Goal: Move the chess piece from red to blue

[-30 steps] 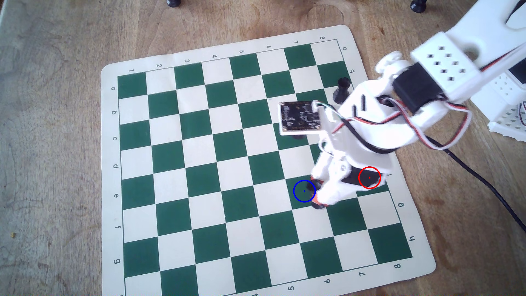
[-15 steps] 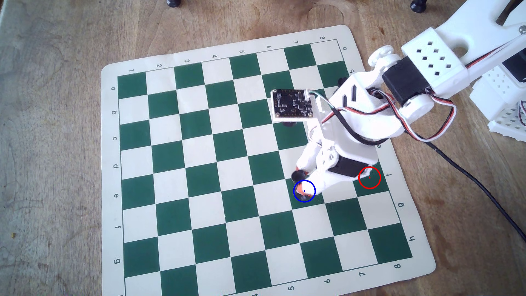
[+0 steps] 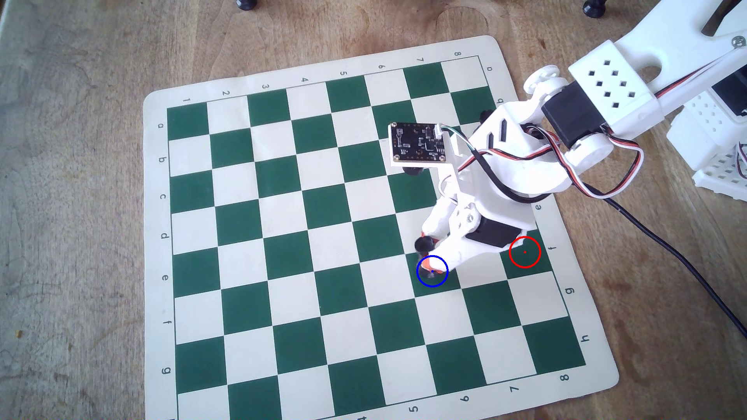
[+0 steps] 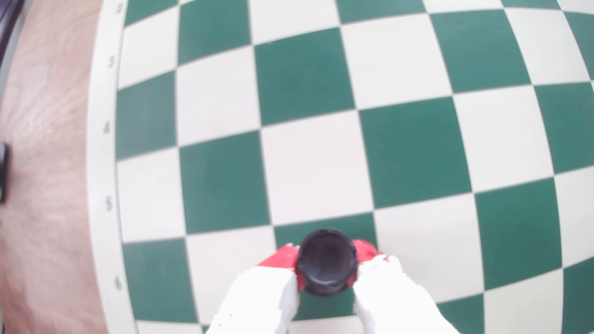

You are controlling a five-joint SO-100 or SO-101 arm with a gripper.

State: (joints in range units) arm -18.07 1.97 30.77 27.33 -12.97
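The gripper [image 3: 425, 258] is clamped on the chess piece [image 3: 423, 243], red-padded fingertips [image 4: 279, 259] pressing either side of it just under the round notched top, as the wrist view shows [image 4: 327, 261]. The piece sits between the white fingers over a green square, at the edge of the blue circle [image 3: 432, 271] in the overhead view; its top shows just above and left of that ring, one orange-red tip overlapping the ring itself. Whether the base touches the board [image 3: 283, 226] cannot be told from either view. The red circle [image 3: 524, 252] is empty, off to the right on a green square near the board's edge, partly beside the arm's body.

Handling judgement: the piece looks like small moulded plastic, so light, rigid, not fragile, somewhat slick on its rounded sides. The narrow waist below the wider top is the sensible place to pinch, since the flared top stops it sliding down through the pads. Being tall over a small base, it would likely tip if let go off-vertical or from a height.

Counts: one chess piece in the grip; two other dark rounded things [image 3: 246, 4] [image 3: 593, 9] at the top edge on the wooden table [image 3: 81, 161], too cropped to identify for certain; one red circle, one blue circle, one board, one arm
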